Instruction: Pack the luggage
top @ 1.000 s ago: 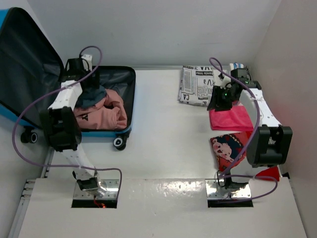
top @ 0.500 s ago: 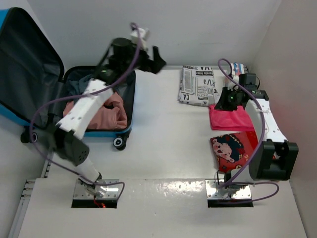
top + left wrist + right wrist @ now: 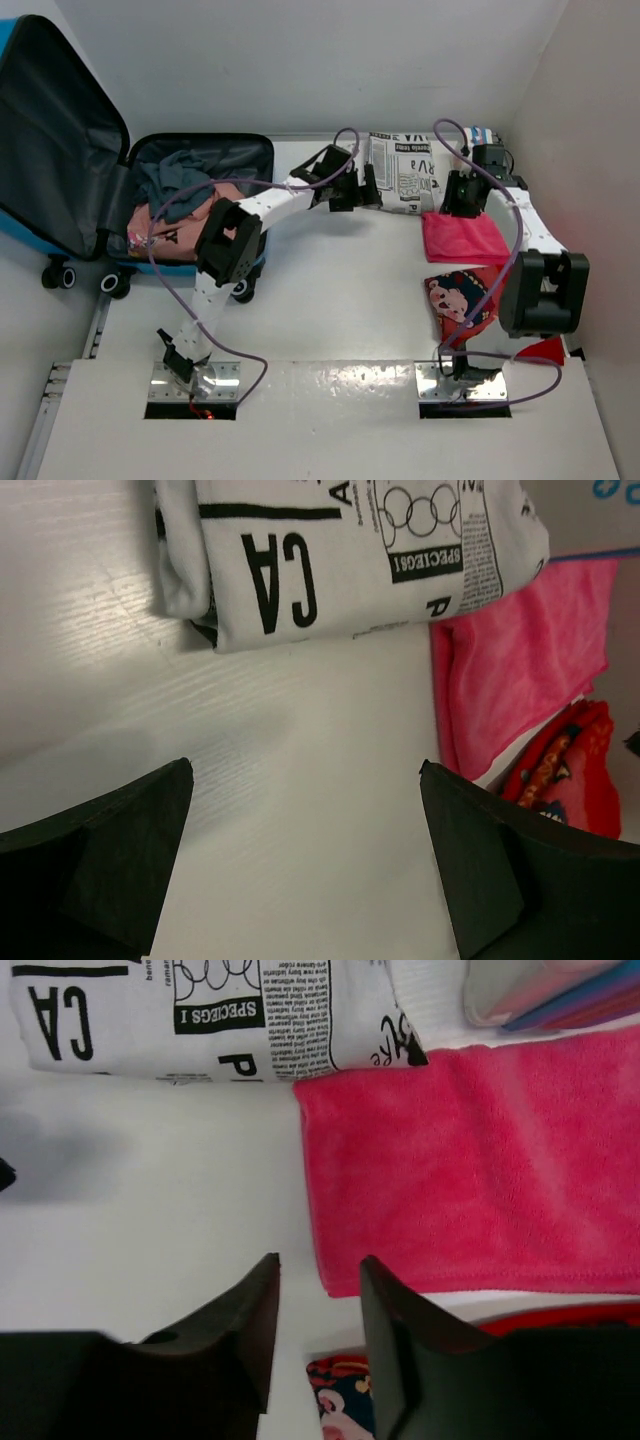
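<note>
Holds left gripper (image 3: 305, 780) wide apart and empty, just short of folded white cloth with black newspaper print (image 3: 350, 555), lying straight ahead, long side along the opening. Hovers right gripper (image 3: 320, 1285), narrowly apart and empty, over folded pink towel (image 3: 480, 1160). Means a carry leftward: bright-blue hard-shell suitcase (image 3: 55, 130) open at far left.

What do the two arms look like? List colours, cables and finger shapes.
The left arm and right arm have white links, black joint housings, a purple cable looping along each, and silver base plates. The left gripper and right gripper have black wedge-shaped fingers.
</note>
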Robot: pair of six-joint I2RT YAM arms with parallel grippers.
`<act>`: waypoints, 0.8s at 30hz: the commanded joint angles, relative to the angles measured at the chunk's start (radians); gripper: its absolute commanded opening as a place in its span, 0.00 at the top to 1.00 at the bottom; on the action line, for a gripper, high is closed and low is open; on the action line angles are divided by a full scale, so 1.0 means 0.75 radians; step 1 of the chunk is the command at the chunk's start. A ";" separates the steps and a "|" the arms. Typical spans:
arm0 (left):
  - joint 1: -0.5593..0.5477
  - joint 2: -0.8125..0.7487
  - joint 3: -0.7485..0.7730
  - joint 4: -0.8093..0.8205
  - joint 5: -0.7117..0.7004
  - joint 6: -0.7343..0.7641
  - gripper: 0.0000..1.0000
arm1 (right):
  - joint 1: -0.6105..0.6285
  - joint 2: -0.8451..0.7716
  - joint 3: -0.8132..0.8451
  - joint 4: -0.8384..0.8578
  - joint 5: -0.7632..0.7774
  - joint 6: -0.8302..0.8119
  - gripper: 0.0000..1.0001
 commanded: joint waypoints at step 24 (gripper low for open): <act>0.184 -0.208 -0.243 0.232 0.063 -0.198 0.00 | 0.034 0.691 0.468 0.113 0.225 0.106 0.51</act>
